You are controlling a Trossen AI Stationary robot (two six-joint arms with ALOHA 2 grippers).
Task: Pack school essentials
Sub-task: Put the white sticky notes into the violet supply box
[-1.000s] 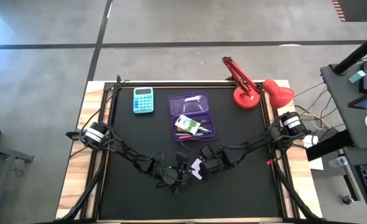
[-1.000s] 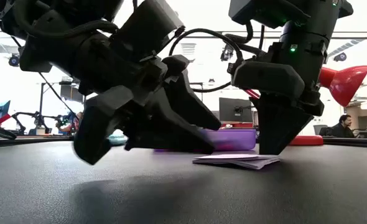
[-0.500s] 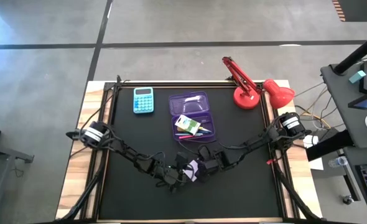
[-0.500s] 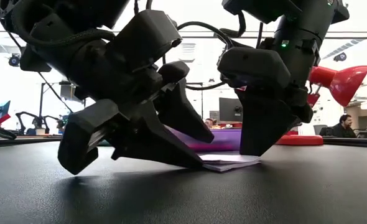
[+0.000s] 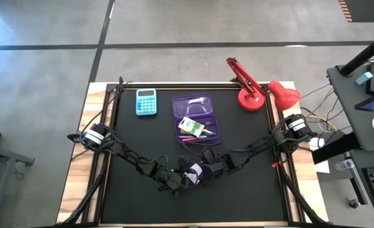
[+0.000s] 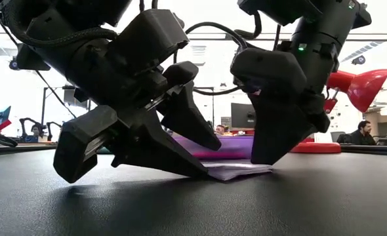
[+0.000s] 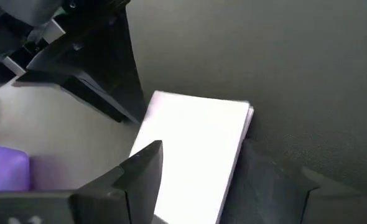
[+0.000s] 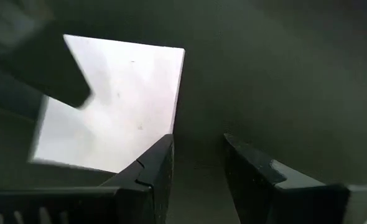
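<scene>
The small white square point(image 5: 198, 172) lies flat on the black tabletop point(image 5: 130, 139), near the front edge, in front of the open purple case point(image 5: 198, 118). The left hand point(image 5: 186, 178) is low at its one side, fingers spread around its edge. The right hand point(image 5: 205, 170) stands at the other side, fingers also apart, one tip on the paper's border. The calculator point(image 5: 146, 101) and red lamp point(image 5: 263, 92) stay at the back.
</scene>
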